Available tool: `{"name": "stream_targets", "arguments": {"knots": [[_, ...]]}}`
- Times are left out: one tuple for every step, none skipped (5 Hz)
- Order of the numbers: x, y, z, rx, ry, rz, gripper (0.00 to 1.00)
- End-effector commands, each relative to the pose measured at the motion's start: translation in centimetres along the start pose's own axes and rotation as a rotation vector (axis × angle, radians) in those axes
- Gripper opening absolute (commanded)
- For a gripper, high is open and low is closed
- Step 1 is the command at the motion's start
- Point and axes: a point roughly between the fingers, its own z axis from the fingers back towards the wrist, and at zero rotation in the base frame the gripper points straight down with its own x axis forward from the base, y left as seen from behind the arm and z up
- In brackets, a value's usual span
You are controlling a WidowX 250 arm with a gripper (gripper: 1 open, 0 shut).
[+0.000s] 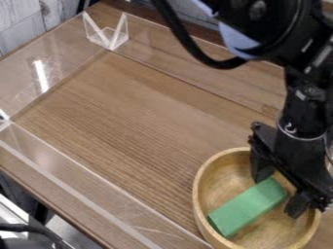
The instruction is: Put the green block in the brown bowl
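A black robot arm (279, 39) is reaching down from the top of the frame to the lower right, its wrist pointing straight down. The black gripper (287, 185) is hanging there with its two fingers (313, 197) spread wide apart, gripping nothing.

A black gripper (289, 181) hangs with its jaws spread wide inside a round wooden bowl (215, 181) at the near right corner of a wood-grain table (124, 107). A green block (246, 207) lies in the bowl, just below the fingertips.
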Motion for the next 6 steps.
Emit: {"name": "stream_targets", "arguments": {"knots": [[0.50,0.26,0.52,-0.006,-0.034,0.005,1.00],[0.47,0.40,0.36,-0.009,-0.034,0.004,1.00],[0.44,0.53,0.21,-0.012,-0.033,0.004,1.00],[0.41,0.64,0.04,-0.013,-0.032,0.005,1.00],[0.37,0.69,-0.15,-0.015,-0.030,0.006,1.00],[0.32,0.70,-0.29,-0.017,-0.027,0.008,0.00]]}}
